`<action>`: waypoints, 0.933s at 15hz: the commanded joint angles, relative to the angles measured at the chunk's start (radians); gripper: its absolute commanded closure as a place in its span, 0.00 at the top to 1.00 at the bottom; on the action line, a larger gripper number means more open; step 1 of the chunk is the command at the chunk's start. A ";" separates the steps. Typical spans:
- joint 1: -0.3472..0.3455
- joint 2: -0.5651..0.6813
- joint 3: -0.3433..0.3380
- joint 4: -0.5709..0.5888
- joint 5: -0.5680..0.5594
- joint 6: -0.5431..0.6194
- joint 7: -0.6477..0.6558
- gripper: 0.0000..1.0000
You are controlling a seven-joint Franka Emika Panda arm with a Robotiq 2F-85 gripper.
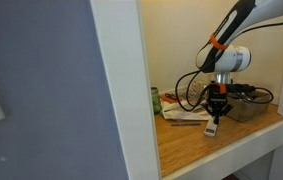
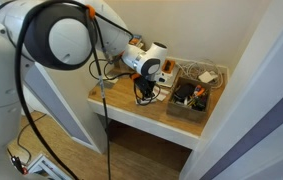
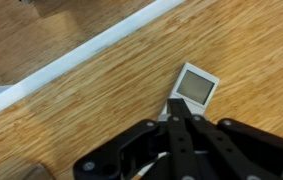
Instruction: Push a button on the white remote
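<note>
White remote [image 3: 194, 87], face blurred, beside closed pincer [image 3: 173, 106] on wooden desk [image 3: 91, 110]

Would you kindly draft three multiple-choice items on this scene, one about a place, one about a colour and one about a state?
1. The white remote lies: A in a box; B on the wooden tabletop; C on papers.
2. The band on the arm is: A orange; B blue; C green.
3. The fingers of the gripper are: A spread wide; B closed together; C clamped round a box.

Answers: 1 B, bare wood surrounds the remote in the wrist view. 2 A, the band shows orange in an exterior view. 3 B, the fingertips meet in the wrist view.
</note>
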 commanded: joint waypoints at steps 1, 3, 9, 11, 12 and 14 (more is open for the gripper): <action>-0.011 0.034 0.009 0.049 0.019 -0.003 0.028 0.00; -0.012 0.045 0.009 0.063 0.019 -0.013 0.034 0.00; -0.015 0.078 0.010 0.100 0.020 -0.021 0.048 0.00; -0.016 0.088 0.011 0.110 0.020 -0.026 0.050 0.00; -0.017 0.093 0.012 0.119 0.021 -0.035 0.050 0.00; -0.018 0.102 0.014 0.130 0.023 -0.046 0.050 0.00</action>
